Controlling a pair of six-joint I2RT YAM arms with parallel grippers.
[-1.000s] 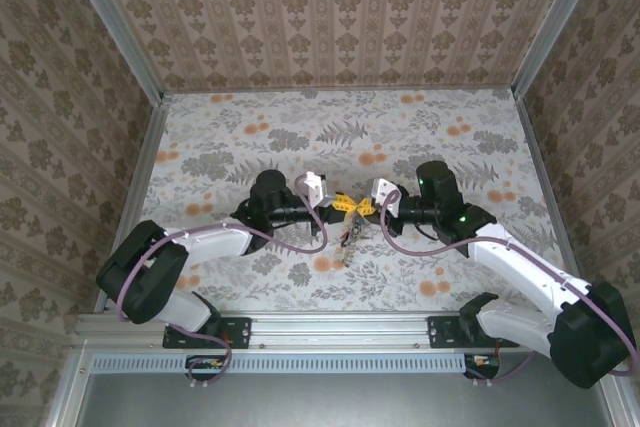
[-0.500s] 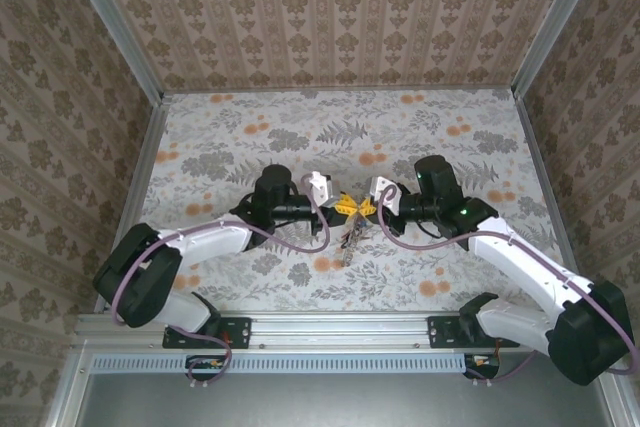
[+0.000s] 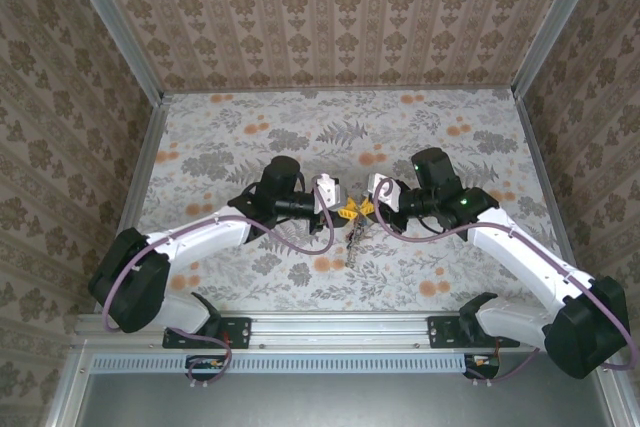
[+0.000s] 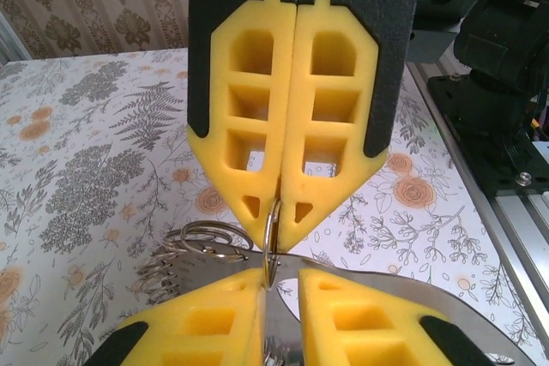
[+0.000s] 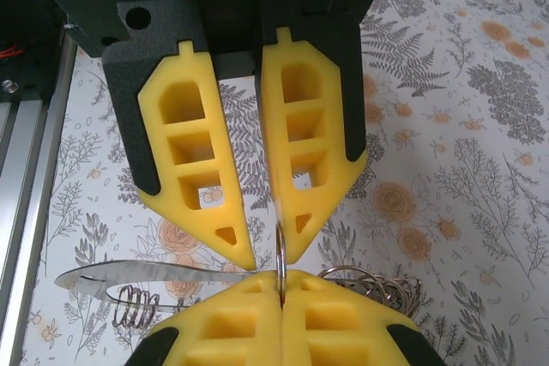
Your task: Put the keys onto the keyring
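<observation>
The keyring (image 4: 271,246) is a thin metal ring held upright between the two grippers above the table. My right gripper (image 5: 281,285) is shut on it, the ring pinched in the seam of its yellow pads. My left gripper (image 4: 279,285) faces it tip to tip with its jaws slightly apart, and the ring rests against one pad (image 4: 225,297). In the top view both grippers (image 3: 343,210) (image 3: 362,209) meet at mid-table, and a small bunch (image 3: 355,238) dangles beneath them. A flat metal blade (image 5: 137,276) and several coiled small rings (image 4: 184,250) hang from the ring. I cannot make out the keys' coloured heads.
The flowered table (image 3: 250,137) stretches behind and to both sides of the grippers. Patterned walls close it in on three sides. An aluminium rail (image 3: 340,329) carrying the arm bases runs along the near edge.
The left gripper's jaws have parted a little from shut. The left gripper and the dangling bunch have shifted slightly to the right.
</observation>
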